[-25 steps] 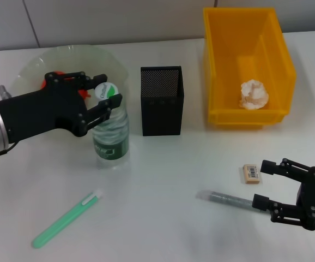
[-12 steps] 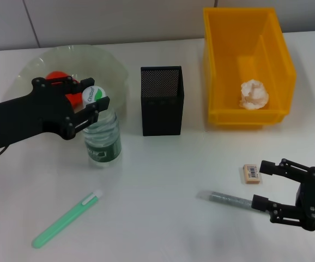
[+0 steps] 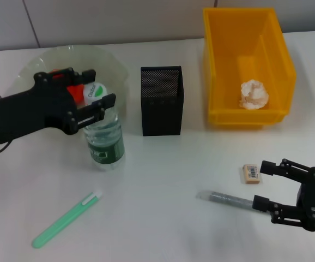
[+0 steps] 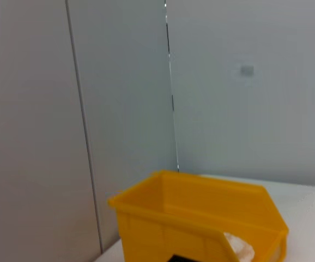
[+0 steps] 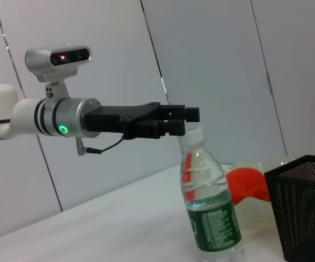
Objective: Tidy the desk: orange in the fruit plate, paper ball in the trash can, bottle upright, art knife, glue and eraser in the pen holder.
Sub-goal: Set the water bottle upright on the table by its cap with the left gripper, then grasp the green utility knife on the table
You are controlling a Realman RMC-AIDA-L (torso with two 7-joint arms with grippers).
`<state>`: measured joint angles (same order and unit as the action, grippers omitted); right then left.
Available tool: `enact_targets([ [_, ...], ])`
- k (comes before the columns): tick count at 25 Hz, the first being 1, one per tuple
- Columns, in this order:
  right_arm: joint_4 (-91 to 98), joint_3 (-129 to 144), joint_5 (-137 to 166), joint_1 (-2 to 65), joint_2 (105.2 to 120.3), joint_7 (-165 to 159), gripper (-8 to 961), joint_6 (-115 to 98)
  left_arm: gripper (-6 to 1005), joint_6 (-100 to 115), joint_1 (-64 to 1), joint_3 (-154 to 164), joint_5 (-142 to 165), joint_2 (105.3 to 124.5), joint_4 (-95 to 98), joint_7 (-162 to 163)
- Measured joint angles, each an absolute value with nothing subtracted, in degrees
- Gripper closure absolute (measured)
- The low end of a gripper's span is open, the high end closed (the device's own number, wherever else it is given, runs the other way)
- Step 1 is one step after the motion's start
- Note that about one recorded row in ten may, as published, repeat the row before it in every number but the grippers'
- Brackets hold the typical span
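One clear plastic bottle with a green label point(image 3: 105, 143) stood upright left of the black mesh pen holder point(image 3: 162, 100), slightly nearer it than half a second before; the left gripper point(image 3: 96, 100) still had its jaws around the cap. The right gripper point(image 3: 264, 185) waited open by the grey glue stick point(image 3: 226, 200).

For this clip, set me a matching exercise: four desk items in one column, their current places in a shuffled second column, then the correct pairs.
Items
1. paper ball
2. bottle
3. eraser
4. orange

Places
A. in the clear fruit plate, behind the left pincer
B. inside the yellow trash can
C. standing upright, its neck between the left pincer's fingers
D. flat on the table, just ahead of the right pincer

Pairs: 1-B, 2-C, 3-D, 4-A
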<state>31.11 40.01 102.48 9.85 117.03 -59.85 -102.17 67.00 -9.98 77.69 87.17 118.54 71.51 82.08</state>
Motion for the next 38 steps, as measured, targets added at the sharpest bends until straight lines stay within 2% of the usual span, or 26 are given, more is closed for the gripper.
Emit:
enact_targets([
  [6, 31.49, 39.59, 102.48, 9.60, 116.68, -59.86, 126, -103.69, 361, 68.75, -9.69, 76.30, 85.18, 118.44, 72.13, 80.13],
  [12, 32.38, 38.72, 102.37, 9.95, 115.56, -61.48, 126, -104.74, 194, 75.45, -7.66, 71.70, 82.21, 118.38, 75.50, 80.29],
  [19, 34.60, 37.97, 102.40, 10.61, 114.30, -61.53, 126, -107.19, 199, 81.33, -5.75, 71.23, 91.49, 118.23, 87.10, 93.83],
  [33, 36.54, 36.64, 102.48, 10.25, 114.55, -62.68, 127, -106.31, 203, 88.99, -3.88, 75.50, 116.84, 118.44, 108.37, 127.03],
  [35, 36.50, 36.13, 102.68, 9.91, 114.61, -62.41, 127, -105.85, 202, 89.29, -4.31, 76.72, 118.62, 118.42, 108.77, 129.40],
  [38, 36.22, 35.96, 103.32, 9.79, 114.61, -61.11, 127, -105.32, 204, 89.73, -8.56, 84.42, 128.93, 118.49, 108.58, 138.82],
])
